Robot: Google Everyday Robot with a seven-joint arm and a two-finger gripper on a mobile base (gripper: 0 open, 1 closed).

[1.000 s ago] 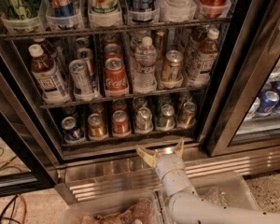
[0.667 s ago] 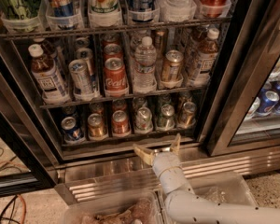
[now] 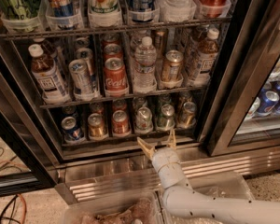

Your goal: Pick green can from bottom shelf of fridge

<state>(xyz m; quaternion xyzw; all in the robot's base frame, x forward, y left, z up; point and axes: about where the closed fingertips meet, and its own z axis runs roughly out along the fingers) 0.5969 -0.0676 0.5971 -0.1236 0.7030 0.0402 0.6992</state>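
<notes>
Green can (image 3: 166,117) stands on the bottom shelf (image 3: 105,140), between a silvery can (image 3: 143,119) and a brown-gold can (image 3: 187,114), untouched. The gripper (image 3: 158,143), fingers spread, has crept forward toward the front rail, just below the can, so the reach looks nearly lined up.

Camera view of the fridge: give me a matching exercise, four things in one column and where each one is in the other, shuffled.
1. green can
2. Coca-Cola can
3. gripper
4. blue cans

A. in the adjoining cooler, far right
B. on the bottom shelf, second from right
C. open, just below the bottom shelf's front rail
D. on the middle rack, left of the water bottle

Pairs: 1-B, 2-D, 3-C, 4-A
</notes>
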